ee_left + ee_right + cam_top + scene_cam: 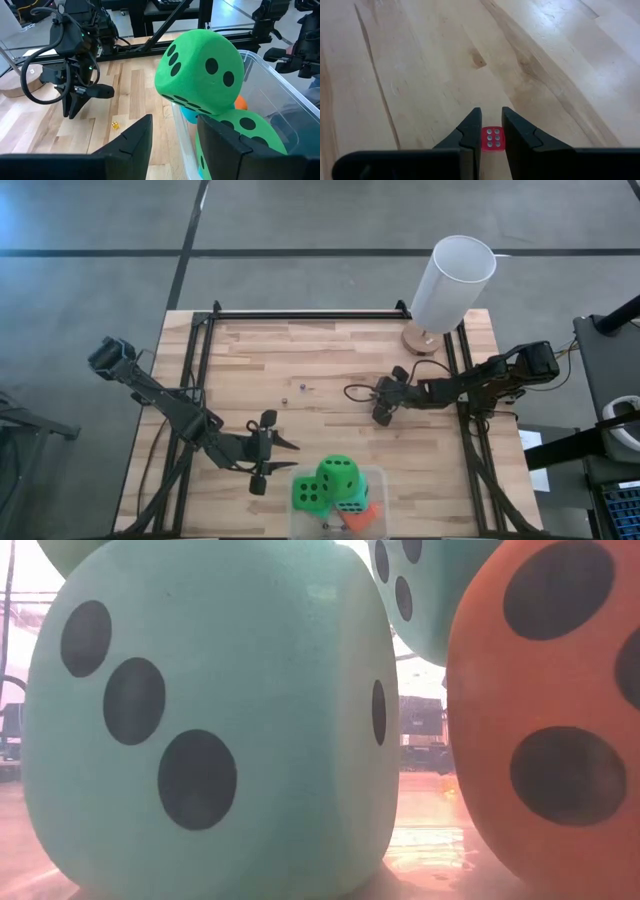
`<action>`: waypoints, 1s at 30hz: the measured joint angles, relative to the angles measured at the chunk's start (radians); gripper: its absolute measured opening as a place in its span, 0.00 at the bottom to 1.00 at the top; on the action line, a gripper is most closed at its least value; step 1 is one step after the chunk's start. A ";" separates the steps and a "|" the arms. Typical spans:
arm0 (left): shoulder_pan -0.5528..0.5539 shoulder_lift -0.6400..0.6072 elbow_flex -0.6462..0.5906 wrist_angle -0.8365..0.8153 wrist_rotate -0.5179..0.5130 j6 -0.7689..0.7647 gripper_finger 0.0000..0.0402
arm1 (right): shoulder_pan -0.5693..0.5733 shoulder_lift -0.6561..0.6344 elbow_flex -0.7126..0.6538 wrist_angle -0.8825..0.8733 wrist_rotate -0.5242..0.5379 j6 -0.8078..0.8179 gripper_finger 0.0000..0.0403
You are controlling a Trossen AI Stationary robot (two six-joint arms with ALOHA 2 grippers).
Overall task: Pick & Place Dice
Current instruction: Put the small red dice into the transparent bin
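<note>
The right gripper [491, 131] is pinching a tiny red die [492, 138] between its fingertips, six white pips facing the camera, square to the jaws; a cube, so no long axis. It's down at the bare right-centre boards. The left gripper [174, 135], fingers spread and empty, is waiting beside the clear bin [378, 480] heaped with big foam dice [338, 475].

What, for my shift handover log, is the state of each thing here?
left end effector: open, empty, beside the clear bin.
right end effector: shut on the small red die.
top green die: resting on the pile in the bin.
small yellow die: loose on the table.
</note>
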 joint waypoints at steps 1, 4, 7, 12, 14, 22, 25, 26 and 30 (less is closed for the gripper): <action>0.000 0.000 0.000 0.000 0.000 0.000 0.41 | 0.000 0.000 0.000 0.000 0.000 0.000 0.13; 0.000 0.000 0.000 0.000 0.000 0.000 0.41 | 0.000 -0.001 0.000 0.000 0.000 -0.003 0.13; 0.000 0.000 0.000 0.000 0.000 0.000 0.41 | 0.000 -0.001 0.001 0.001 0.000 -0.006 0.13; 0.000 0.000 0.000 0.000 0.000 0.000 0.42 | 0.000 -0.002 0.011 0.001 0.000 -0.007 0.13; 0.000 0.000 0.000 0.000 0.000 0.000 0.42 | 0.000 -0.002 0.017 0.001 0.000 -0.013 0.13; 0.000 0.000 0.000 0.000 0.000 -0.004 0.42 | 0.000 -0.002 0.018 0.000 0.000 -0.030 0.13; 0.000 0.000 0.000 0.000 0.000 -0.003 0.41 | 0.000 -0.002 0.018 0.000 0.000 -0.033 0.13; 0.000 0.000 0.000 0.000 0.000 -0.003 0.41 | 0.000 -0.004 0.018 -0.001 0.000 -0.034 0.13; 0.000 0.000 0.000 0.000 0.000 -0.003 0.42 | 0.000 -0.019 0.018 -0.002 0.001 -0.036 0.13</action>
